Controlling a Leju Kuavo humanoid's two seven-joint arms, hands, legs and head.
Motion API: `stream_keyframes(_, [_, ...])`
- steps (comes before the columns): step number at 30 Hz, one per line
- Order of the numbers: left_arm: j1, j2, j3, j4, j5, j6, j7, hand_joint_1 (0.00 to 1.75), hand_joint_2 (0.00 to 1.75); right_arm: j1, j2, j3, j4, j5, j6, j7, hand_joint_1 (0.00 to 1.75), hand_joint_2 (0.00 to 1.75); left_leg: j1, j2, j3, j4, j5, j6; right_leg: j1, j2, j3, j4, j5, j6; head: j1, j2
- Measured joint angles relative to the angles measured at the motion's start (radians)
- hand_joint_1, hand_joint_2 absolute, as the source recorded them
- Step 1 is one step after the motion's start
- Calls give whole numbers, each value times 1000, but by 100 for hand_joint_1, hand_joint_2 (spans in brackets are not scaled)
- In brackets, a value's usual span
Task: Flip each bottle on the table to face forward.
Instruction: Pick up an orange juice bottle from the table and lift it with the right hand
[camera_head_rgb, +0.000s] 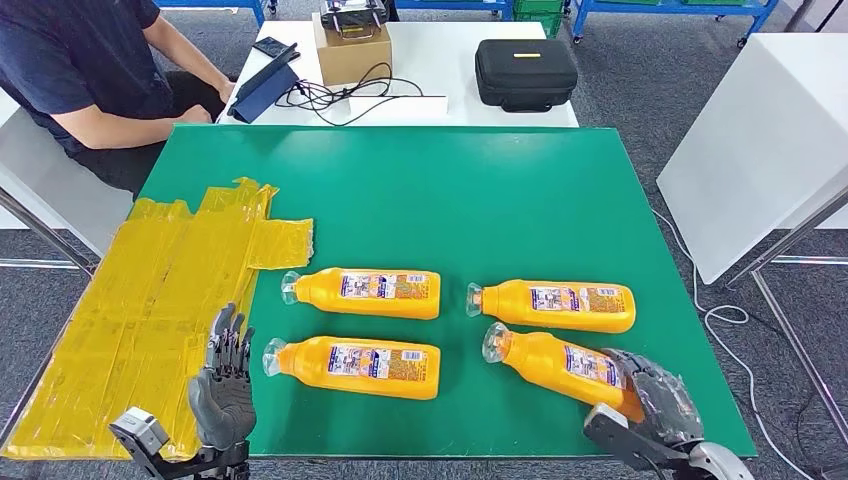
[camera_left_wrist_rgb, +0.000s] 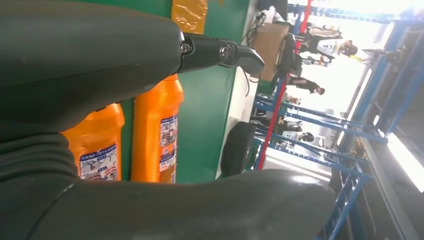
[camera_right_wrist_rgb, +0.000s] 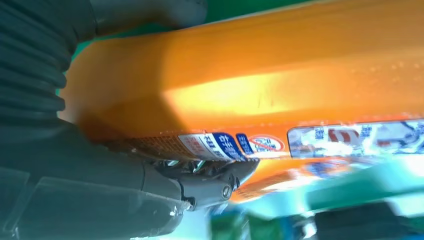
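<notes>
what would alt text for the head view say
Four orange bottles lie on their sides on a green table; the right hand grips the base of the near right bottle. The left hand hovers open beside yellow tape. A person sits beyond.

Even, bright overhead light fills the room; the green counter (camera_head_rgb: 480, 190) shows soft, short shadows under the bottles and mild sheen on the yellow tape (camera_head_rgb: 150, 300). The head view is sharp, with slight bending at its edges. In the left wrist view, the far windows blow out to white glare. The right wrist view is blurred by motion behind the orange bottle (camera_right_wrist_rgb: 280, 75), whose label is fairly sharp.
</notes>
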Motion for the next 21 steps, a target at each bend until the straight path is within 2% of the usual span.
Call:
stream_keyframes(4, [-5,6,2,25,24,4,1,0,175,100,39,-44,-212,-300,48,-164,175,175,0,0,-7,0,1,1,0,0,0,2,1,1,-1,0])
stream_keyframes(6, [-9,11,5,27,35,10,6,0,175,117,62,-72,-317,-386,48,-202,175,175,0,1,-7,0,1,1,0,1,-1,2,1,1,-1,0])
stream_keyframes(8, [-12,15,8,25,47,12,15,0,175,120,79,-86,-386,-420,43,-214,175,175,0,2,-7,0,1,1,1,1,-1,2,1,0,0,0])
stream_keyframes(11, [-14,20,14,17,63,2,34,0,175,94,106,-74,-416,-437,26,-226,175,175,0,2,-8,-1,1,0,1,1,-1,2,1,0,0,0])
stream_keyframes(15, [-35,22,16,8,72,-5,65,0,175,-42,163,19,-330,-431,-65,-211,175,175,1,8,-7,-1,3,-1,2,7,-2,2,4,-2,0,0])
stream_keyframes(21, [-79,28,12,0,110,-3,103,0,175,-248,248,187,-152,-412,-187,-145,175,175,1,7,-8,-1,6,-2,2,6,-3,4,6,-4,0,0])
